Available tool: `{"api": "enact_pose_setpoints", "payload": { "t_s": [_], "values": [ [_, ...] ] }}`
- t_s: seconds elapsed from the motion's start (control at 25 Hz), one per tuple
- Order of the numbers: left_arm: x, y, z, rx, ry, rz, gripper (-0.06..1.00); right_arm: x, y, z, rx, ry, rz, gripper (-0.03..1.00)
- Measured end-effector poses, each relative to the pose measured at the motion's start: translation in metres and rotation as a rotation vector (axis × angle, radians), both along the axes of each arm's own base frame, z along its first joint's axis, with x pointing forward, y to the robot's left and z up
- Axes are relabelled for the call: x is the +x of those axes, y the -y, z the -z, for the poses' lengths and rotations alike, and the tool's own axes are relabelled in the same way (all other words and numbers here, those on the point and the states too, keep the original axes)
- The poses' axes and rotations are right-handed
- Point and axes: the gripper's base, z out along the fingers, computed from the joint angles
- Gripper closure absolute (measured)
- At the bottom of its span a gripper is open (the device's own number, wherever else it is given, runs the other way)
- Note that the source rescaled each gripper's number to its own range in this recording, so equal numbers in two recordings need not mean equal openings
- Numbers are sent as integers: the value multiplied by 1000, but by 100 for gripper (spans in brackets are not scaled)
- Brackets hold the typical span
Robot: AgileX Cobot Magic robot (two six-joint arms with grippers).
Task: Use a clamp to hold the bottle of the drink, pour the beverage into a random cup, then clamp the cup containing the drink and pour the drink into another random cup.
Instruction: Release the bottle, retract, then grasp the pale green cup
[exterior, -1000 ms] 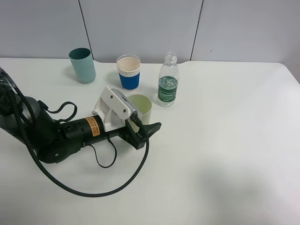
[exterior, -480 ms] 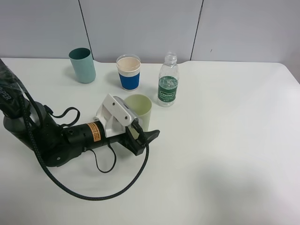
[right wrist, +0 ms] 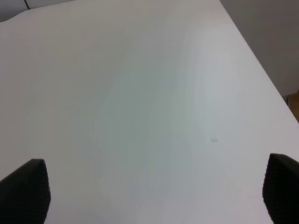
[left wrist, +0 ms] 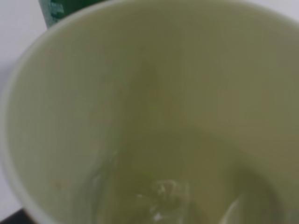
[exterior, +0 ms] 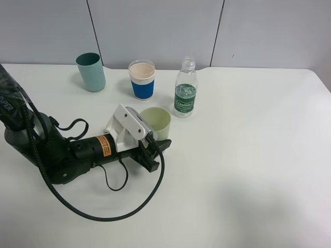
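Left gripper is pinched fully shut right at the near side of the pale green cup; can't tell if it's actually got the cup's wall. Right gripper is wide open over bare desk, holding nothing. The bottle stands upright near the middle of the far edge, long axis vertical, uncapped mouth pointing up, just beside the green cup. Left arm lies low and nearly level, reaching from the left edge toward the middle. Count: one bottle and three upright cups, the others a teal cup and a blue-and-white cup along the far edge.
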Motion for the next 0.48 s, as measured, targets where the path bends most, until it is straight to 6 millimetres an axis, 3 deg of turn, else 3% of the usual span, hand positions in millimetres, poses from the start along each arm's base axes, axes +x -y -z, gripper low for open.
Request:
{"api": "enact_pose_setpoints", "payload": {
  "t_s": [0.28,0.48],
  "values": [
    [1,0,-5,22,28,6,92,0,0,0,0,0,0,2],
    [5,-2,-28,65,75,-23,92,0,0,0,0,0,0,2]
  ]
}}
